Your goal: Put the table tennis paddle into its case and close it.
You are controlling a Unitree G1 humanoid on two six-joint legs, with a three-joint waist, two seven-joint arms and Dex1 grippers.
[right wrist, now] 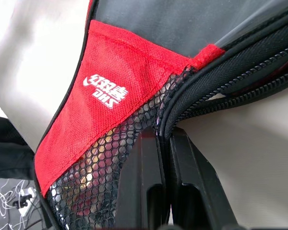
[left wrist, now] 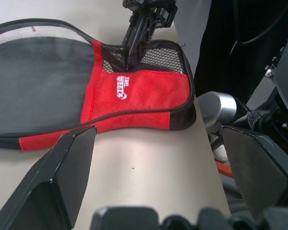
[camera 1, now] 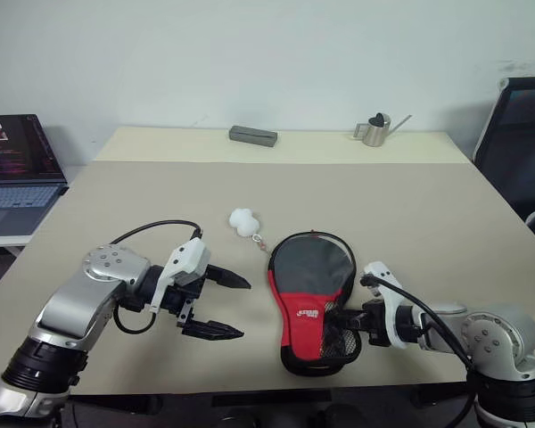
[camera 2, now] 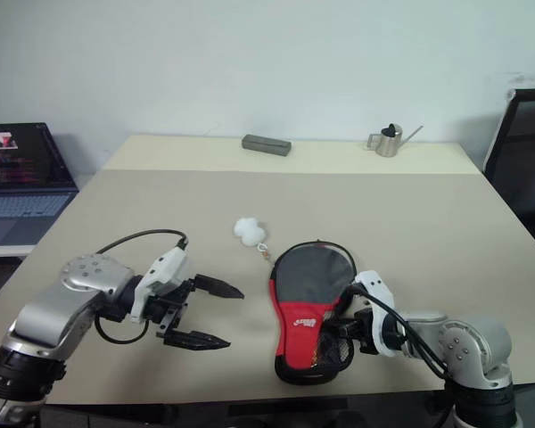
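While right tool clamped case edge, left tool stood apart; zip could snag, case slide off table.

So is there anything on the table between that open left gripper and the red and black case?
No, just bare table between the left gripper and the case, seen in both eye views.

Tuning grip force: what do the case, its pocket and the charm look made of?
Case: soft matte woven fabric, black above, red below; weave shows in the right wrist view.
Pocket: black open mesh netting, see-through.
Charm: white and fluffy, probably plush or a pompom.
Right gripper pinches the case's zip edge by the pocket.
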